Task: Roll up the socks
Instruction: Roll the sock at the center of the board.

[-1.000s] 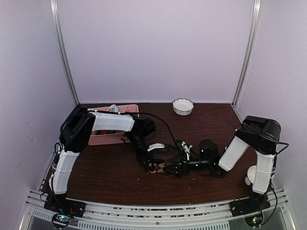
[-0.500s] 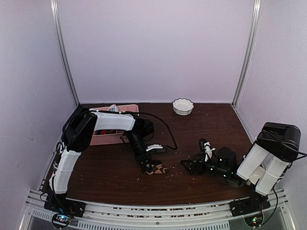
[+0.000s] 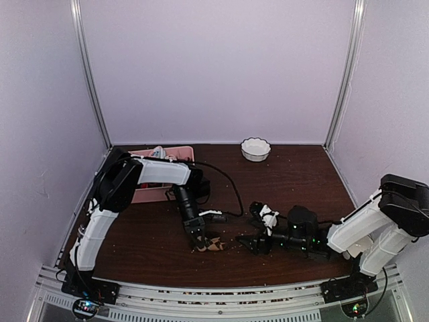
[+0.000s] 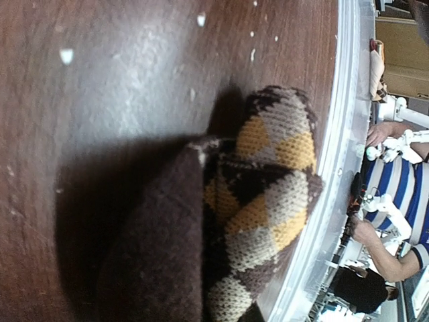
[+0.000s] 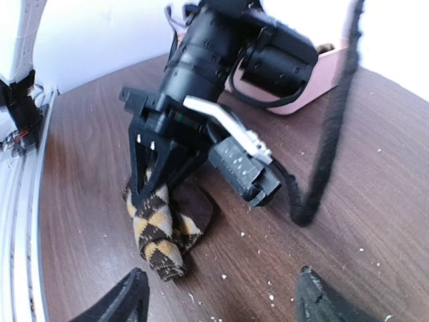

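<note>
The socks (image 3: 210, 244) lie as one rolled bundle on the dark wood table, brown with tan argyle diamonds; the bundle also shows in the right wrist view (image 5: 155, 228) and fills the lower middle of the left wrist view (image 4: 268, 194). A plain dark brown fold (image 4: 161, 255) lies beside the diamonds. No plain tan sock shows apart from the bundle. My left gripper (image 3: 200, 239) stands over the bundle's top, its fingers (image 5: 144, 181) closed on the fabric. My right gripper (image 3: 257, 241) is open and empty, low over the table just right of the bundle, its fingertips (image 5: 131, 295) spread wide.
A pink divided tray (image 3: 144, 193) stands at the back left. A white bowl (image 3: 255, 149) sits at the back centre. A black cable (image 3: 230, 184) loops from the left arm. Crumbs dot the table. The metal rail (image 3: 221, 295) runs along the near edge.
My right gripper backed off to the right from the bundle, then came partway back, still open. My left gripper and the bundle shifted slightly toward the near edge.
</note>
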